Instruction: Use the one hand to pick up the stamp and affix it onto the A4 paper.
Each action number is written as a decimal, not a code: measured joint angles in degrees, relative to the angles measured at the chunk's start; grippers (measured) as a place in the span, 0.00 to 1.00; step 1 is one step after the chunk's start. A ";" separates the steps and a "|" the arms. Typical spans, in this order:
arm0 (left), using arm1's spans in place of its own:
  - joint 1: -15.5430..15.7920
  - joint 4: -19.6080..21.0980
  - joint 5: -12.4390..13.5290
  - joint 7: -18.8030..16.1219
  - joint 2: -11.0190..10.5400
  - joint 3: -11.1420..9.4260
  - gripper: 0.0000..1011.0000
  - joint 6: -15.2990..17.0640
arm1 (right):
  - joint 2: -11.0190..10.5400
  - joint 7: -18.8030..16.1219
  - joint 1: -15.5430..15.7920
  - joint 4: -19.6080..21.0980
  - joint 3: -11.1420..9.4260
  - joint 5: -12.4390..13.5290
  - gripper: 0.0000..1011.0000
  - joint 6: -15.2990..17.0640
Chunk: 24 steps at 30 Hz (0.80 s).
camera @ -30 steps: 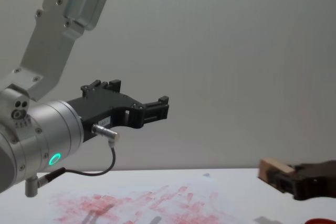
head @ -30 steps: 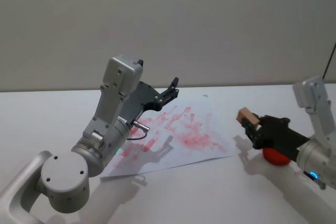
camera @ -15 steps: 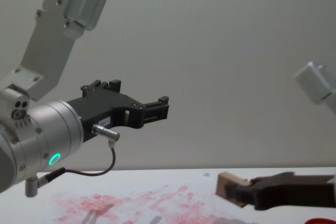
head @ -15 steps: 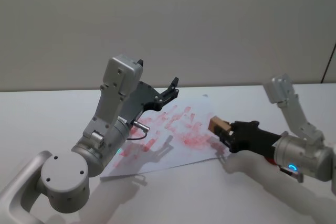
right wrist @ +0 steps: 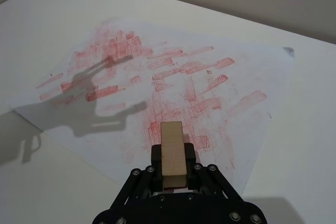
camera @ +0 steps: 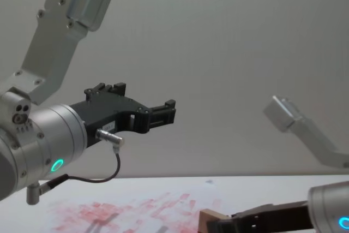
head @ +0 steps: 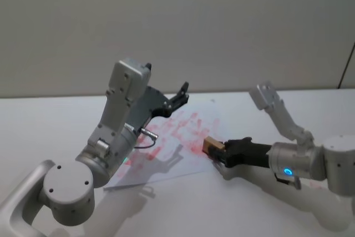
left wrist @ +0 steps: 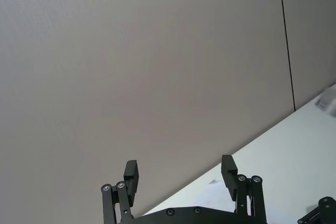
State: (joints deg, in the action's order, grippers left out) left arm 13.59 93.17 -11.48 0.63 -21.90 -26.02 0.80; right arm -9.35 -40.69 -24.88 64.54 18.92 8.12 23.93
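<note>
The right gripper's (head: 218,153) 2 black fingers (right wrist: 156,157) are clamped on the small light-tan wooden block stamp (right wrist: 172,150), 1 finger on each side, and the block juts out past the fingertips. Under and ahead of the fingertips lies the white A4 paper (right wrist: 247,74) sheet, smeared with red-pink rectangular prints, flat on the white table (head: 50,120). The stamp is low over the sheet's edge nearest those fingers; whether it touches the paper cannot be told. Across the sheet, well apart from those fingers, the left gripper (left wrist: 179,174) hangs raised in the air, its 2 fingers spread wide with nothing between them.
</note>
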 joint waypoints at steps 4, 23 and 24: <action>0.00 0.00 0.00 0.00 0.00 0.00 0.99 0.00 | 0.95 -0.51 -1.84 -3.27 0.59 -0.89 0.21 0.80; 0.00 0.00 0.00 0.00 0.00 0.00 0.99 0.00 | 1.89 1.16 -3.82 -5.27 1.94 -3.18 0.21 0.00; 0.00 0.00 0.00 0.00 0.00 0.00 0.99 0.00 | 1.79 1.32 -3.70 -4.88 1.94 -3.22 0.21 -0.13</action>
State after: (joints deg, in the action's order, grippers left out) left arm 13.59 93.18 -11.48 0.63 -21.89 -26.02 0.80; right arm -7.56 -39.37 -28.57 59.66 20.86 4.90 23.80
